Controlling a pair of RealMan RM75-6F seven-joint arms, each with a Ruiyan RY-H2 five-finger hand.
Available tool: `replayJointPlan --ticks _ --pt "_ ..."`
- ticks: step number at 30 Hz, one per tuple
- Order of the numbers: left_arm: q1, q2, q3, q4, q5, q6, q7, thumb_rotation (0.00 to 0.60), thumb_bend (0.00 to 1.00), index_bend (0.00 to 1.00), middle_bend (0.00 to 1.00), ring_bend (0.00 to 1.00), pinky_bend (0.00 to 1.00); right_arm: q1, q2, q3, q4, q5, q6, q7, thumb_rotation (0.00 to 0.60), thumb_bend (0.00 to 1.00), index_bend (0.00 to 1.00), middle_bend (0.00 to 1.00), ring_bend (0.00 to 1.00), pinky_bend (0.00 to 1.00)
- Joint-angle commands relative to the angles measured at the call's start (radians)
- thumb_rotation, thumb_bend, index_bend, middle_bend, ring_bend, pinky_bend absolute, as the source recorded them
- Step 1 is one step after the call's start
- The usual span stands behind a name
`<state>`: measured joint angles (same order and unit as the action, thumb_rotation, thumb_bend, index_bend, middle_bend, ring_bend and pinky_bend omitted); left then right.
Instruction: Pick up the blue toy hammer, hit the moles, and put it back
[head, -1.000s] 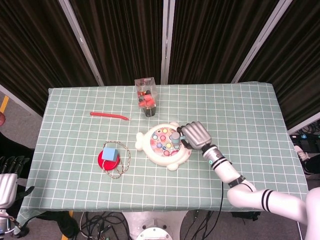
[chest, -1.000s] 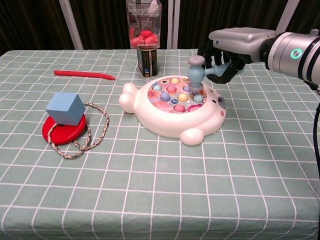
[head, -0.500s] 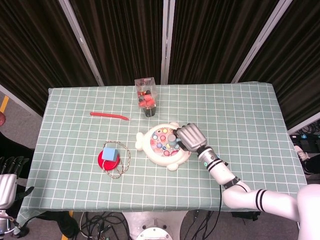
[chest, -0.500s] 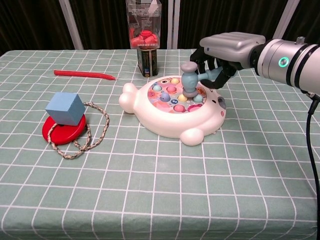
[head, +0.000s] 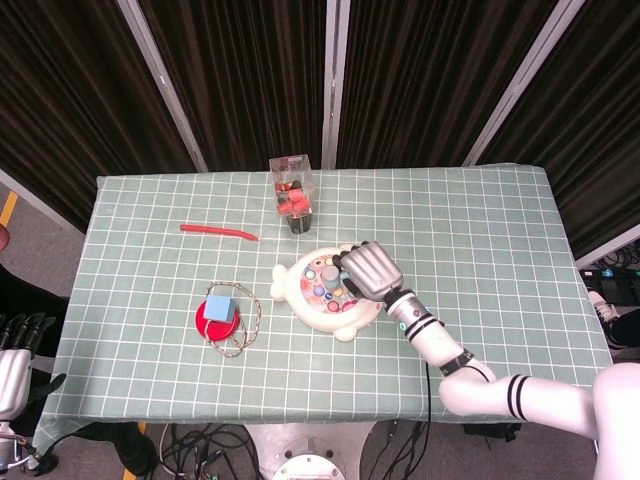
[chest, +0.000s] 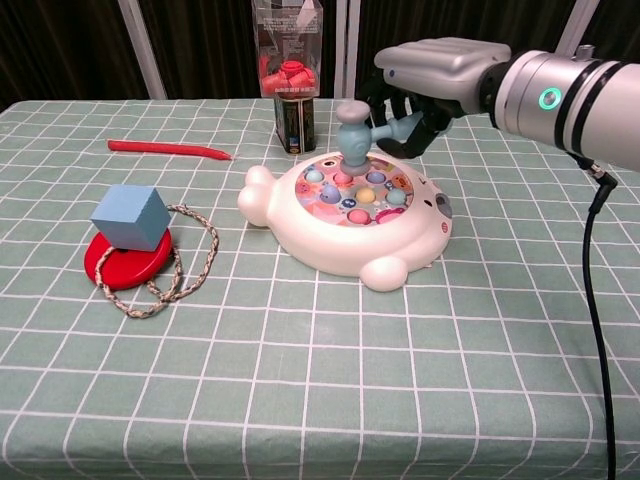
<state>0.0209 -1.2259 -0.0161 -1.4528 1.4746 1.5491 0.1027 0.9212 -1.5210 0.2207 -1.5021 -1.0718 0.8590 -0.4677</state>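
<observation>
My right hand grips the blue toy hammer by its handle. The hammer head hangs just above the far middle of the white mole game, whose top holds several coloured moles. In the head view the hand covers the game's right side and the hammer is mostly hidden. My left hand hangs off the table's left edge at the frame's lower left, and its fingers are spread open.
A clear box with red pieces stands just behind the game. A red stick lies far left. A blue cube sits on a red disc ringed by a rope loop.
My right hand has carried the hammer leftward across the game, from its right side to above the far middle moles, and lifted it slightly.
</observation>
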Motion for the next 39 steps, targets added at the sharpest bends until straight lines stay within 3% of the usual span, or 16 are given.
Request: replayJointPlan --ticks 1,11,17,24,28,34,37,39 --pt "0.002 -0.003 0.0 0.005 -0.005 -0.003 -0.004 0.6 0.0 0.2 0.14 0.1 0.05 0.026 -0.034 -0.001 0.032 0.028 -0.019 -0.023 0.6 0.51 0.71 0.63 0.56 0.7" --pt "0.012 -0.014 0.002 0.026 -0.009 0.001 -0.025 0.6 0.0 0.2 0.14 0.1 0.05 0.064 -0.086 -0.015 0.079 0.052 -0.023 -0.064 0.6 0.51 0.71 0.63 0.56 0.7" --pt "0.019 -0.012 0.002 0.025 -0.003 0.016 -0.027 0.6 0.0 0.2 0.14 0.1 0.05 0.027 0.005 -0.007 -0.006 0.036 0.047 -0.059 0.6 0.51 0.71 0.63 0.56 0.7" --pt "0.015 -0.01 0.003 0.01 0.014 0.022 -0.012 0.6 0.0 0.2 0.14 0.1 0.05 -0.062 0.139 -0.036 -0.065 0.056 0.115 -0.035 0.6 0.51 0.71 0.63 0.56 0.7" --pt "0.01 -0.008 0.001 0.001 0.019 0.02 -0.002 0.6 0.0 0.2 0.14 0.1 0.05 -0.118 0.16 -0.06 -0.015 0.068 0.115 0.045 0.6 0.5 0.71 0.62 0.55 0.7" --pt "0.001 -0.005 -0.002 -0.016 0.024 0.013 0.02 0.6 0.0 0.2 0.14 0.1 0.05 -0.173 0.109 -0.083 0.137 0.031 0.072 0.225 0.6 0.48 0.69 0.61 0.55 0.69" --pt "0.0 -0.002 -0.002 -0.024 0.026 0.013 0.029 0.6 0.0 0.2 0.14 0.1 0.05 -0.187 0.068 -0.086 0.214 -0.003 0.049 0.32 0.6 0.45 0.61 0.57 0.49 0.62" --pt "0.001 0.001 -0.001 -0.03 0.023 0.013 0.034 0.6 0.0 0.2 0.14 0.1 0.05 -0.193 0.044 -0.089 0.259 -0.028 0.031 0.376 0.6 0.43 0.5 0.53 0.45 0.57"
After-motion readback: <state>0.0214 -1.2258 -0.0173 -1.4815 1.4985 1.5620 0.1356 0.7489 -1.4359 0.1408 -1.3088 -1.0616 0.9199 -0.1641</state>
